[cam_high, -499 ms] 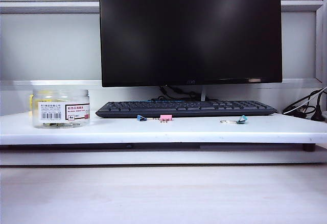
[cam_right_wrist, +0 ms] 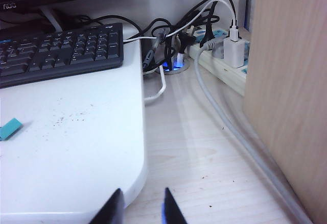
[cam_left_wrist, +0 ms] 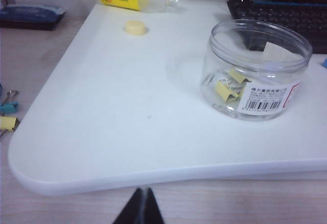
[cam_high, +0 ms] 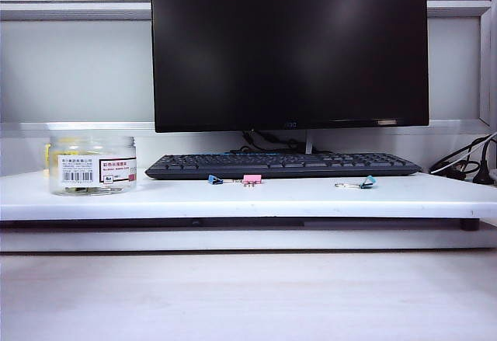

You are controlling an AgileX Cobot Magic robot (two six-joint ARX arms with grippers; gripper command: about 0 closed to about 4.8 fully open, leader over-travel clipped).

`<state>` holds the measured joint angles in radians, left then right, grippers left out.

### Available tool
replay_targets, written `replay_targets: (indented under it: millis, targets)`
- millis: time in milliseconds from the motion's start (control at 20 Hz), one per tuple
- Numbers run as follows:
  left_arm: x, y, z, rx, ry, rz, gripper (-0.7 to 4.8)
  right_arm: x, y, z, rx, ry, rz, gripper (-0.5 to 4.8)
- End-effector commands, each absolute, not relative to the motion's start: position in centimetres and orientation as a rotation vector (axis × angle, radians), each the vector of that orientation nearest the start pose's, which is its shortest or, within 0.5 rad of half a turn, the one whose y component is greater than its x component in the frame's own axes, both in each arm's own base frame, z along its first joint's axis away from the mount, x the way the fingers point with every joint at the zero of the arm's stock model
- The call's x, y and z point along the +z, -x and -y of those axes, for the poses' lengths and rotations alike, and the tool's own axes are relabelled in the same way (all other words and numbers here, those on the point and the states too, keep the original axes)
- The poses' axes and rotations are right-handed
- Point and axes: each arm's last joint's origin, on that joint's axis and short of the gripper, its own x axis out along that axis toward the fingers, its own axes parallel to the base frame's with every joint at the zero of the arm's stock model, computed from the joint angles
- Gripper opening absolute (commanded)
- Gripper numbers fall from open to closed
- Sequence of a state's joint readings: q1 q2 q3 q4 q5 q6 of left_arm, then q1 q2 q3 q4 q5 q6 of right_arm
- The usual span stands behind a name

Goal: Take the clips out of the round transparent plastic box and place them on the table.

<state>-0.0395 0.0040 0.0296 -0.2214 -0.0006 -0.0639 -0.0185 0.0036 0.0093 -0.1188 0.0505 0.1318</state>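
Exterior view shows nothing different from half a second ago: the short clear round plastic box (cam_high: 92, 165) stands on the same spot at the left end of the long white table (cam_high: 256, 197), and neither arm has entered the picture. I read that as the task not yet begun, with both arms parked short of the table's front edge.

From my left wrist camera, the left gripper (cam_left_wrist: 142, 211) sits low, in front of the table's edge, its dark tips pressed together on nothing. On the right wrist camera, the right gripper (cam_right_wrist: 140, 207) hangs by the table's rounded corner near the cables, jaws slightly spread and empty.

The box is lidless, open side up, upright, with a white barcode label with a red stripe on its wall. Inside, the tiny yellow binder clips with silver wire handles (cam_left_wrist: 229, 85) lie loose on the bottom, at least two, overlapping. I judge the box's mouth wide enough for a reach from above, but the clips are small and lie flat.
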Motion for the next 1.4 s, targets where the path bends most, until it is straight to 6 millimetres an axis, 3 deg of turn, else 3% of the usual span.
replay_targets:
  millis: [50, 250, 350, 449, 549, 899, 1049, 1298, 1398]
  targets:
    - [15.3, -9.4, 0.4, -0.038, 0.056, -0.194, -0.05, 15.7, -9.7, 0.3, -0.075, -0.133, -0.087, 1.04]
    - [15.3, -9.4, 0.4, -0.038, 0.060, -0.194, -0.05, 15.7, -9.7, 0.3, -0.067, -0.157, -0.087, 1.04]
    - [15.3, -9.4, 0.4, -0.038, 0.066, -0.192, -0.05, 15.7, -9.7, 0.3, -0.070, -0.252, -0.084, 1.03]
    - [15.3, -9.4, 0.5, -0.048, 0.184, -0.199, -0.05, 15.7, -9.7, 0.2, -0.045, -0.384, -0.085, 1.03]
    - [15.3, -9.4, 0.6, -0.082, 0.268, -0.206, -0.05, 15.7, -9.7, 0.0, 0.037, -0.460, -0.103, 1.03]
    - [15.3, -9.4, 0.7, -0.139, 0.289, -0.215, -0.05, 16.0, -9.6, -0.6, 0.246, -0.486, -0.130, 1.03]
    - [15.3, -9.3, 0.9, -0.166, 0.394, -0.229, -0.05, 16.0, -9.5, -1.0, 0.362, -0.535, -0.162, 1.03]
    - [15.4, -9.2, 1.2, -0.294, 0.484, -0.261, -0.04, 17.9, -9.1, -1.5, 0.618, -0.570, -0.058, 1.08]
    - [15.7, -9.2, 1.5, -0.380, 0.496, -0.246, -0.02, 19.1, -8.8, -1.6, 0.689, -0.586, 0.008, 1.56]
